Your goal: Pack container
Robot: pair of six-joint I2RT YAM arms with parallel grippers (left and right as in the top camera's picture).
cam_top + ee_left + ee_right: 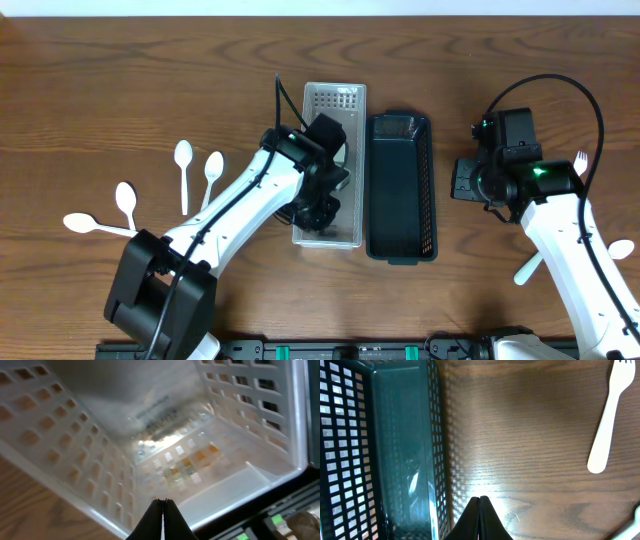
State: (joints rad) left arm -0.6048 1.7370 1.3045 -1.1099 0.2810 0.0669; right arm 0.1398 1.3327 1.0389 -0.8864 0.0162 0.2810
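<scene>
The left gripper (162, 504) is pointing down into the near end of the clear basket (60, 435). Its two fingers are pressing flat against each other and holding nothing. In the left wrist view the basket's perforated walls are rising on both sides of the fingertips, with a corner of its floor directly below. Whether the tips are sitting under the rim cannot be told. From overhead, the left arm is reaching across from the near left and covering the lower half of this basket (345, 100).

The dark basket (400, 190) is lying just beside the clear one on its right, both running lengthwise away from the robot.

The right gripper (480, 500) is likewise closed tight on nothing. It is hovering over bare desk (520, 460), just beside the dark basket's (395, 460) right wall and outside it. A white fork (607, 415) is lying on the desk well apart from this gripper, further to the right.

Four white spoons (183, 158) are lying on the desk to the left of the clear basket, well apart from both grippers.
</scene>
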